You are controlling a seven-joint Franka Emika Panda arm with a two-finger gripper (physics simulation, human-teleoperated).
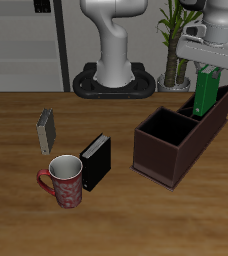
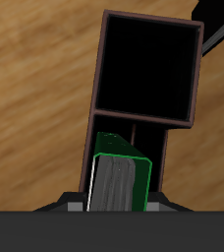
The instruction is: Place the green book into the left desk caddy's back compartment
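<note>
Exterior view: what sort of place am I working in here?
Probably a simulated study or home-office desk: a wooden tabletop carrying a long dark-maroon open-top desk caddy, a thick black book and a red patterned mug, with a potted plant behind.

Arm: reaches out from its white base at the far side of the table, wrist section over the far end of the table.
Wrist: white and grey housing, pointing straight down.
Gripper (image 1: 206,68): hangs vertically, fingers aimed at the table, closed on the green book (image 1: 207,88) at its top edge.
Fingers (image 2: 73,206): only grey stubs show in the wrist view, one at each side of the book.
</note>
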